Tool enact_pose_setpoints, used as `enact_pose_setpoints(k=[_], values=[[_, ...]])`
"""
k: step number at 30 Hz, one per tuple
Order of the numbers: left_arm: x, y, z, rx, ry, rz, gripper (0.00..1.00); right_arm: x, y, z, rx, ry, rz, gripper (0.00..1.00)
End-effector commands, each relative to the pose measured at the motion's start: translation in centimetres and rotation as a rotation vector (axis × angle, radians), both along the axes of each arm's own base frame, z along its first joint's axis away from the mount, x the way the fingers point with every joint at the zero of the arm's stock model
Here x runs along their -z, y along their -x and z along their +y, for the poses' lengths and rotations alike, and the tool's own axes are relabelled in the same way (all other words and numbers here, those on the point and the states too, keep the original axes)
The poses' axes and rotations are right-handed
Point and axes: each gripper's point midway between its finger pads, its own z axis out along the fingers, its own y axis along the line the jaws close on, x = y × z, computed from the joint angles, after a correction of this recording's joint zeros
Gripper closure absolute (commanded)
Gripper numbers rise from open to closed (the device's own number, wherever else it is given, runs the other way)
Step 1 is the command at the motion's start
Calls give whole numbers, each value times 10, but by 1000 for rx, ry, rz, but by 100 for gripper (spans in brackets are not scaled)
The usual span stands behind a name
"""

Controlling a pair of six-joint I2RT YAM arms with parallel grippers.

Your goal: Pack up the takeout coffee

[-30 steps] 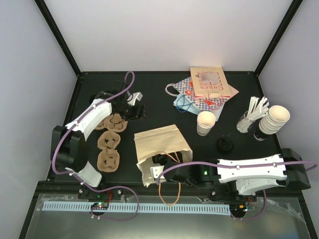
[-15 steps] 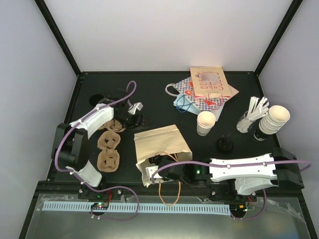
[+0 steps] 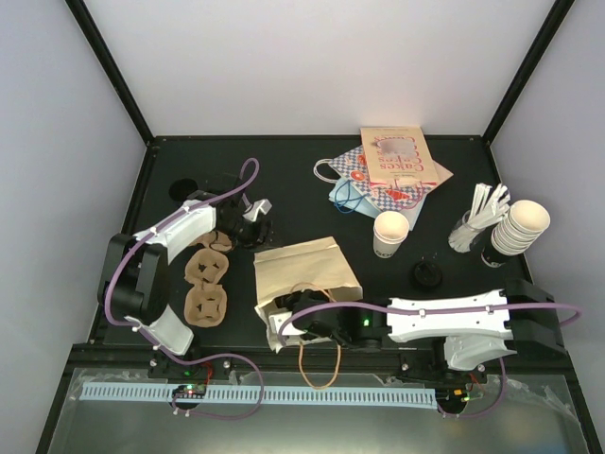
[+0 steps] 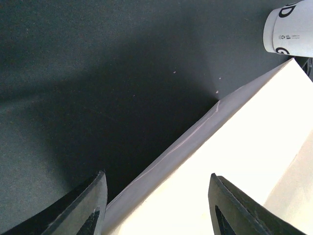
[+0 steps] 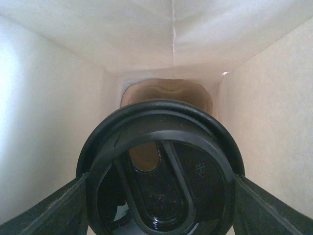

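Paper walls probably dent easily, so squeeze gently: the takeout coffee looks light but crushable, and its black lid could pop off or slip under pressure. You had best hold the body just below the rim. The cup sits inside the tan paper bag, with your right gripper clamped on either side of it. Your left gripper hangs over the bag's far edge, jaws apart, holding nothing. The lid hides the cup body, and the brown shape deeper in the bag is unclear.
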Motion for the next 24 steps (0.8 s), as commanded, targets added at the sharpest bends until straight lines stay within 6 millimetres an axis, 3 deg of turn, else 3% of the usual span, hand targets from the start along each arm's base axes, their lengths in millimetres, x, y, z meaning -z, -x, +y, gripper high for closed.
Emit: enact_pose_setpoints(k=[1,11,24], values=[[1,1,-8,22,34,6,42,-14,-7,15,4,-51,-7,47],[2,5,-8,33,41,21,49,-7,-19,20,31,-33,-23,47],[7,15,-13,56,60,58,57,-13,-30,30,49,-75,-66,47]])
